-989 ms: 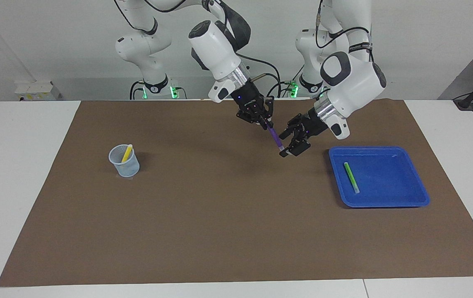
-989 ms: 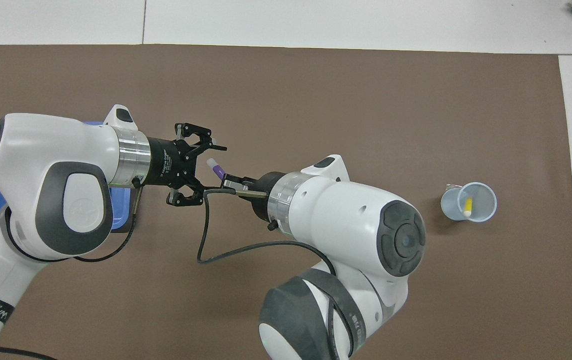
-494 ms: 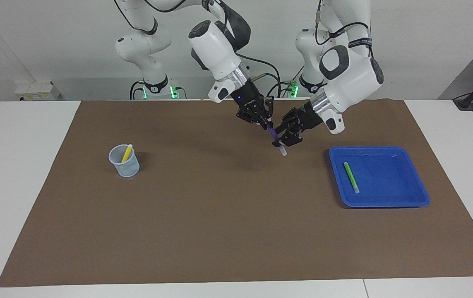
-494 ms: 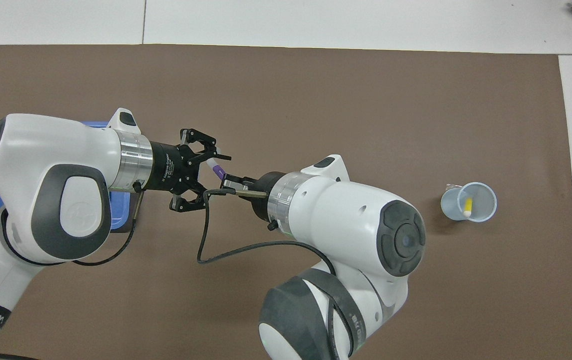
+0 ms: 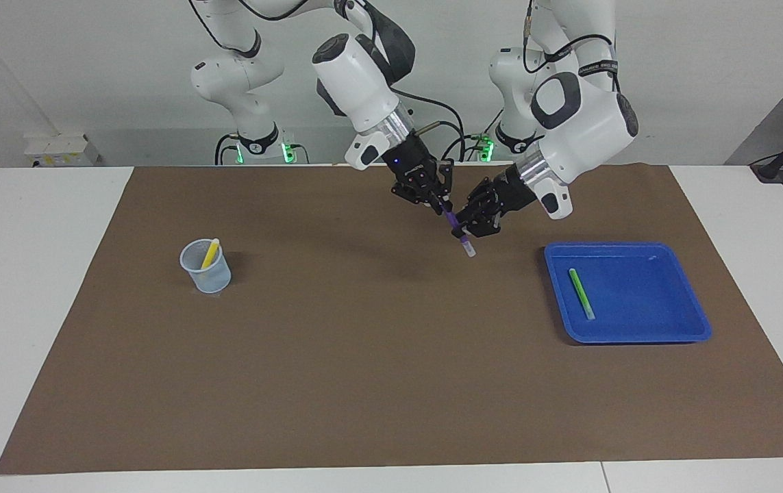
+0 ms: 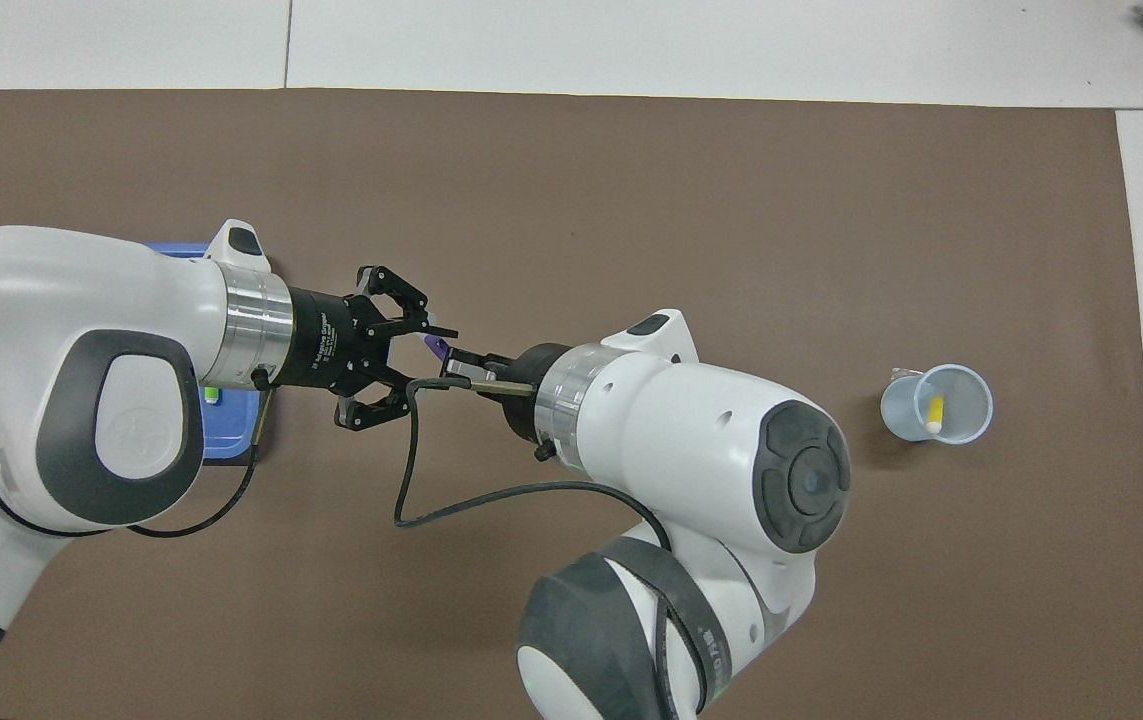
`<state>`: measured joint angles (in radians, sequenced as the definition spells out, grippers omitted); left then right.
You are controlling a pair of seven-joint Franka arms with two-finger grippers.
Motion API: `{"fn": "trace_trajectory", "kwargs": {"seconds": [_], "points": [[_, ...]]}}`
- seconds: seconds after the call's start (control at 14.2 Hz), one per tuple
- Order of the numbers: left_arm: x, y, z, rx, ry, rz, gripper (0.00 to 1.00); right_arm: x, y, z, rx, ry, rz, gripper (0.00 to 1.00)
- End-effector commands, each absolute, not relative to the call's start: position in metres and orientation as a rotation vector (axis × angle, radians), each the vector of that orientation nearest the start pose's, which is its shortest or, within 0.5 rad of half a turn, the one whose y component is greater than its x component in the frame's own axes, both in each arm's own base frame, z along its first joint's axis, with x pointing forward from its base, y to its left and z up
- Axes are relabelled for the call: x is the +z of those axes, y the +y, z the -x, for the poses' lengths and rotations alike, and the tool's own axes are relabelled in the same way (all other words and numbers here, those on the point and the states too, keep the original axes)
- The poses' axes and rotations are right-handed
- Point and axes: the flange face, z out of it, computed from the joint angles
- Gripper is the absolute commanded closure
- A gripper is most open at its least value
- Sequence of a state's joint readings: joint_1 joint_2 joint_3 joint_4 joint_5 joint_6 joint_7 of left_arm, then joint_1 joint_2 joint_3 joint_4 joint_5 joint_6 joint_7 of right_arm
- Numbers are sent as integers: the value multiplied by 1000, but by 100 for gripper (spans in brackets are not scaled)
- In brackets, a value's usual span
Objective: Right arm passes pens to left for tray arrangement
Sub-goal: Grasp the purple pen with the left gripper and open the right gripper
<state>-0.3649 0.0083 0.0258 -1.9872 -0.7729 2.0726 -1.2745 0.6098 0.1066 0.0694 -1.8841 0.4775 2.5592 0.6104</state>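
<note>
My right gripper (image 5: pixel 442 203) is shut on the upper end of the purple pen (image 5: pixel 451 218), which slants down over the brown mat. My left gripper (image 5: pixel 465 231) is still partly open around the same pen lower down, just above its pale tip. In the overhead view the purple pen (image 6: pixel 434 347) shows between the left gripper (image 6: pixel 431 340) and the right arm's wrist. The green pen (image 5: pixel 581 293) lies in the blue tray (image 5: pixel 672 322). The yellow pen (image 5: pixel 209 253) stands in the plastic cup (image 5: pixel 206 275).
A brown mat (image 5: pixel 364 356) covers most of the white table. The tray sits toward the left arm's end and the cup toward the right arm's end. In the overhead view the left arm hides most of the tray (image 6: pixel 231 440).
The left gripper has come up from an open stance beside the pen's tip and partly closed its fingers around the purple pen. The right gripper has held still with the pen.
</note>
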Motion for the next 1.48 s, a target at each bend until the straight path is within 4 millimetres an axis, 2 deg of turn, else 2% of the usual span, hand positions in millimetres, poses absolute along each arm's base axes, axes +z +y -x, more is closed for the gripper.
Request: {"fn": "trace_trajectory", "kwargs": {"seconds": [0.0,0.28,0.42,0.49,0.57,1.2,1.27,1.34,1.41], "points": [[479,-222,-514,-610,1540,-2023,36,516,390,-497,-281,343,2450,100],[475,-223,-511,-588,1557,-2010,43,515,386,-500,-282,352,2450,100],[474,-223,-511,-588,1560,-2009,70,516,387,-500,-283,351,2449,100],[474,-223,-511,-588,1560,-2009,94,516,386,-500,-284,353,2449,100],[474,-222,-511,-588,1563,-2006,100,516,387,-500,-283,351,2449,100],[479,-219,-512,-586,1559,-2003,100,514,382,-504,-281,365,2451,100],[480,-218,-512,-584,1559,-2001,100,514,378,-507,-282,372,2453,92],[480,-218,-512,-584,1558,-2002,100,514,377,-507,-282,373,2452,65],[480,-217,-512,-583,1559,-2001,100,515,371,-510,-283,382,2454,59]]}}
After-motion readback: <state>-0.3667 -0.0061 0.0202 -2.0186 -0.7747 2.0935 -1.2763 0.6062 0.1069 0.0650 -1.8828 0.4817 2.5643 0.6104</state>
